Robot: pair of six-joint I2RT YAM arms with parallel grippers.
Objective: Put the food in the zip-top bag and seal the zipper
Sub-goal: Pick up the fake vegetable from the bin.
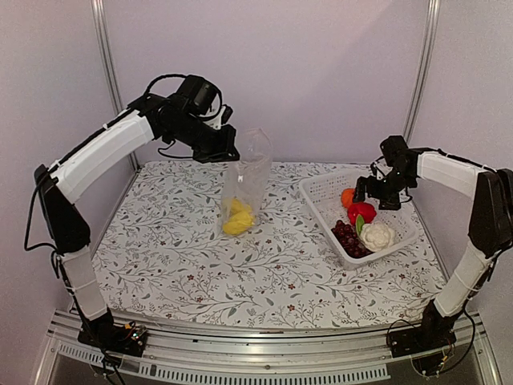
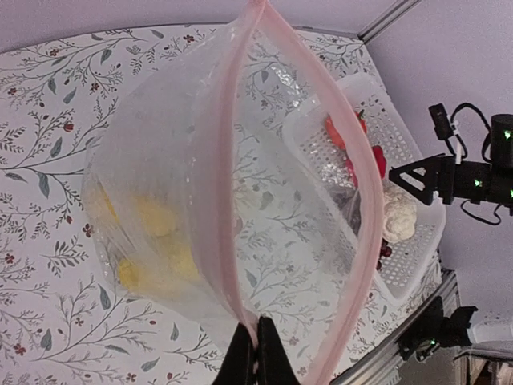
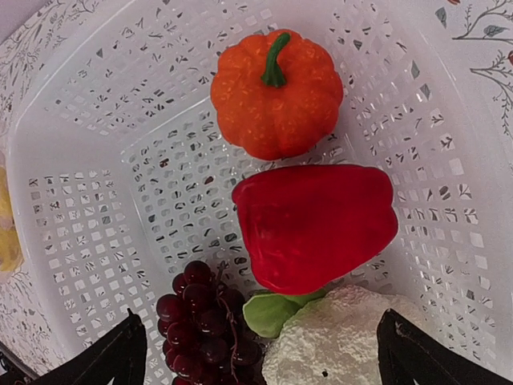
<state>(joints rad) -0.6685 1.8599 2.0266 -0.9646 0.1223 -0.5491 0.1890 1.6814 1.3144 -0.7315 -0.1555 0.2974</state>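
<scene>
— Where is our left gripper (image 2: 257, 354)?

— We have it shut tight on the pink zipper (image 2: 231, 160) at the rim of the clear bag (image 1: 247, 180). The bag hangs upright from that pinch with its mouth gaping, and its bottom reaches down to the flowered table (image 1: 176, 257).

— What do we have inside it?

— Only the yellow pieces (image 1: 238, 218), lying at the bottom.

— And our right gripper (image 1: 375, 195)?

— Its fingers are spread wide and hold nothing. It hovers over the white basket (image 1: 321, 200) to the right of the bag.

— What do we see in there?

— The orange pumpkin (image 3: 276, 92) at the far end, with the red pepper (image 3: 317, 224) just beside it. Nearer to us are the dark grapes (image 3: 200, 321) and the white cauliflower (image 3: 337, 345). The cauliflower touches the pepper.
</scene>
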